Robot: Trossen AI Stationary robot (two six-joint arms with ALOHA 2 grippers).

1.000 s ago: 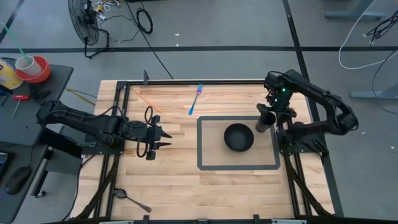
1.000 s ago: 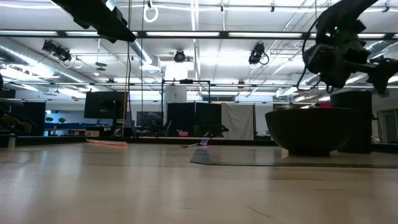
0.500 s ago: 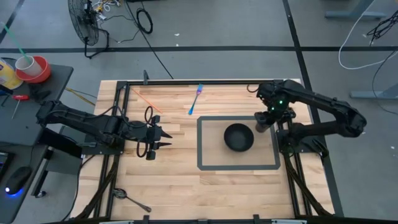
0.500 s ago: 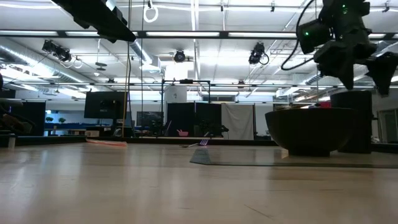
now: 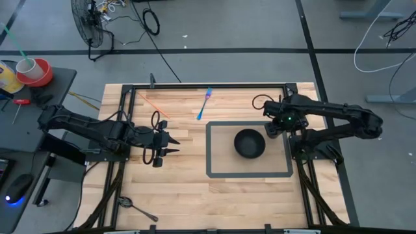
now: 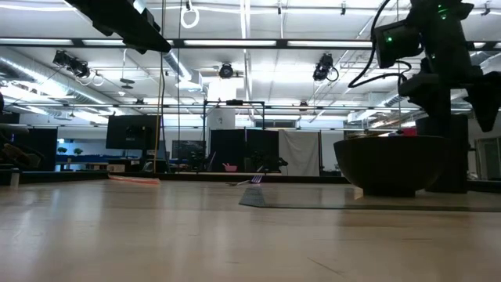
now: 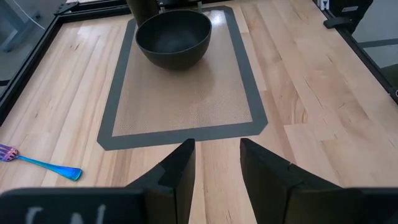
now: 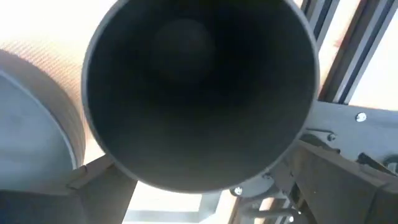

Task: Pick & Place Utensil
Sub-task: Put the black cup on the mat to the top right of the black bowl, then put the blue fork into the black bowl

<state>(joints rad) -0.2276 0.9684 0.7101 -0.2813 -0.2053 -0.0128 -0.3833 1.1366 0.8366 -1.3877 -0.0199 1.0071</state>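
Observation:
A blue fork (image 5: 204, 104) with purple tines lies flat on the wood toward the table's far edge; it also shows in the left wrist view (image 7: 38, 163). A dark bowl (image 5: 249, 143) stands on a grey-bordered mat (image 5: 218, 170). A dark cup (image 8: 199, 93) stands at the bowl's right (image 6: 443, 157). My right gripper (image 5: 273, 127) hangs open just above the cup, pointing down into it, and hides it in the high view. My left gripper (image 7: 214, 149) stays open over bare wood left of the mat (image 5: 174, 144), with nothing between its fingers.
A metal spoon (image 5: 138, 208) lies near the table's near left corner. A thin orange stick (image 5: 153, 104) lies at the far left. A dark frame (image 5: 195, 85) runs around the table top. Bare wood stretches between my left gripper and the mat.
My right gripper has sunk a little over the dark cup, and has turned about while tipping to point straight down. The cup and bowl have stayed in place.

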